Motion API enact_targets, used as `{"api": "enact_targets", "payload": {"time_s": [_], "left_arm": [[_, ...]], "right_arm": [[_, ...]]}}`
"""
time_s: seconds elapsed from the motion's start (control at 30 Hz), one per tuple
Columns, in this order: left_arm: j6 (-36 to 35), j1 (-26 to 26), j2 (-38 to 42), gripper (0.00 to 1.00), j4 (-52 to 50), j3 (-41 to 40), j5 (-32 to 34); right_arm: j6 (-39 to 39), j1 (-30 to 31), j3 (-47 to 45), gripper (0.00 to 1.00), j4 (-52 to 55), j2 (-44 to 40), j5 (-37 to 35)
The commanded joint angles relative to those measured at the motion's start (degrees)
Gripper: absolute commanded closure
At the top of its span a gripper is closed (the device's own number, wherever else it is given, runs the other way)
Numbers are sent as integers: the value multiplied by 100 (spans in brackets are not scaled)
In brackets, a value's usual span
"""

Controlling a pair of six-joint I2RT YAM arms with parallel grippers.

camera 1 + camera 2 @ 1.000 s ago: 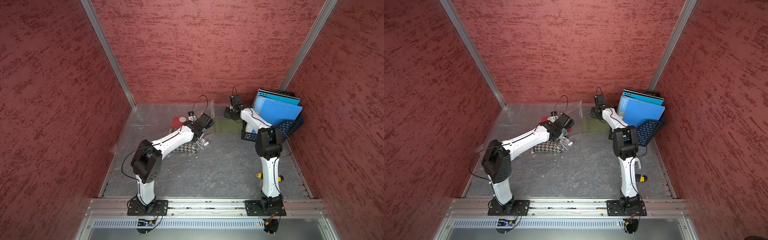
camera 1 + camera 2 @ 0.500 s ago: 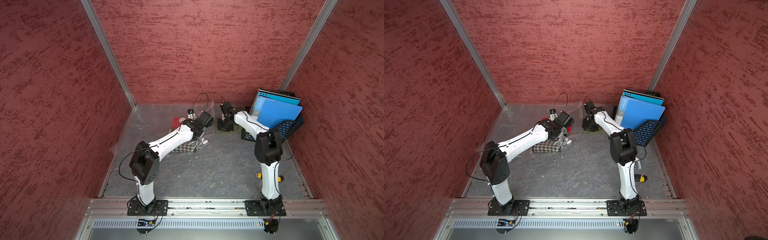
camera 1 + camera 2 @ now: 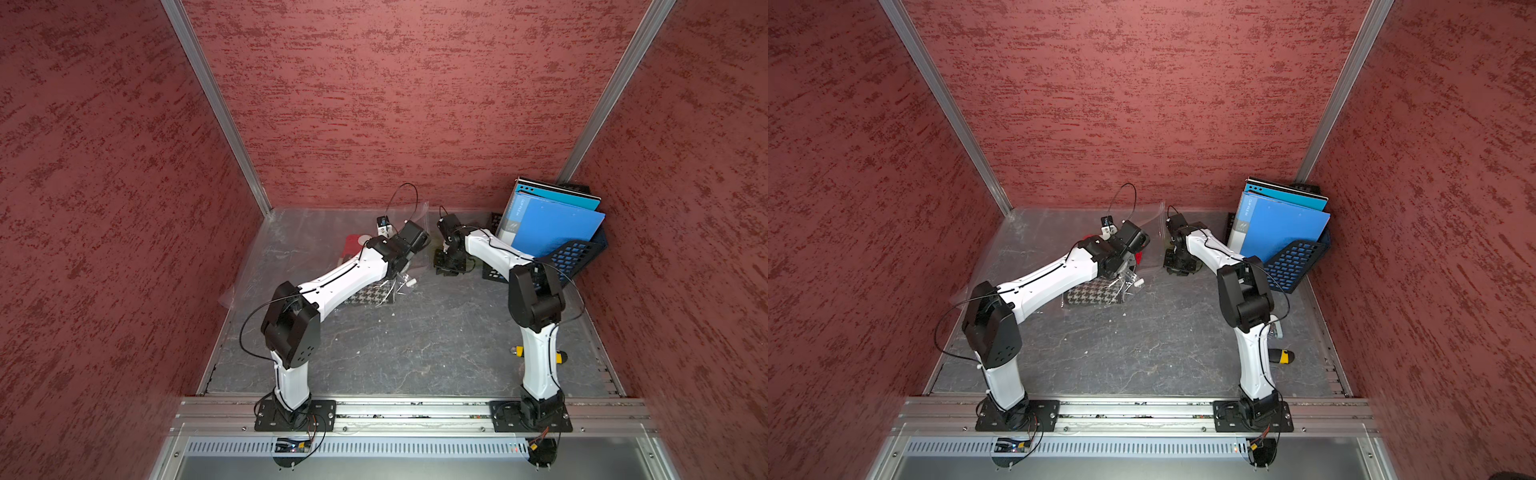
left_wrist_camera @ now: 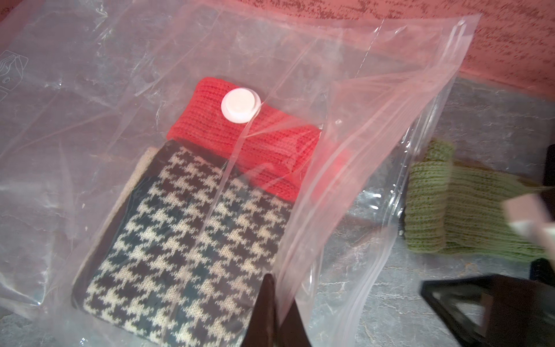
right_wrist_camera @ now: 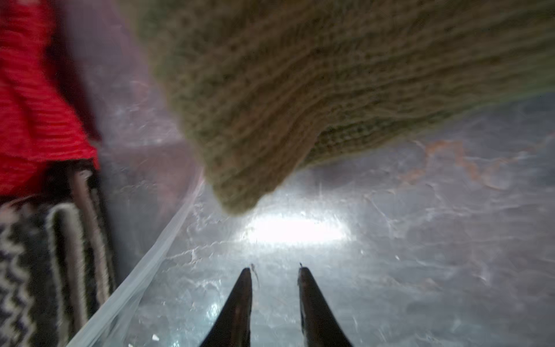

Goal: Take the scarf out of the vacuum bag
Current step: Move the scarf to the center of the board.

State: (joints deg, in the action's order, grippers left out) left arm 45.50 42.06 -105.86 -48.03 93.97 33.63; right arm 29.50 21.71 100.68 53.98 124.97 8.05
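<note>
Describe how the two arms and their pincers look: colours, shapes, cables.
Both arms, left arm and right arm, have white shell links, chunky black joint housings and black base plates, with thin black cables looping alongside. The left pincer and right pincer have dark, slim fingers tapering to points.

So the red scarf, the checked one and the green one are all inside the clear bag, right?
Not quite. The red scarf and the checked scarf lie inside the clear bag, but the green scarf lies outside it on the table, beside its edge. The left wrist view shows it.
</note>
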Motion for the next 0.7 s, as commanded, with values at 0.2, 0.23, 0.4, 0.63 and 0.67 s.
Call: {"api": "enact_targets", "payload": {"time_s": [0.2,0.23,0.4,0.63,0.67], "left_arm": [[-171,-32,88,100,53,162,233],[-169,-33,78,100,30,165,223],[-145,-34,84,100,-32,133,199],[-48,-6,343,100,-107,-158,115],[-38,-4,384,100,-47,-244,75]], "right_arm": [[287,-224,899,71,-345,837,-236],[282,-287,1081,71,-295,941,-365],[267,-637,2249,68,65,1653,-739],[-125,-853,3821,61,-44,2446,-826],[-234,-847,3420,61,-470,2238,-549]]}}
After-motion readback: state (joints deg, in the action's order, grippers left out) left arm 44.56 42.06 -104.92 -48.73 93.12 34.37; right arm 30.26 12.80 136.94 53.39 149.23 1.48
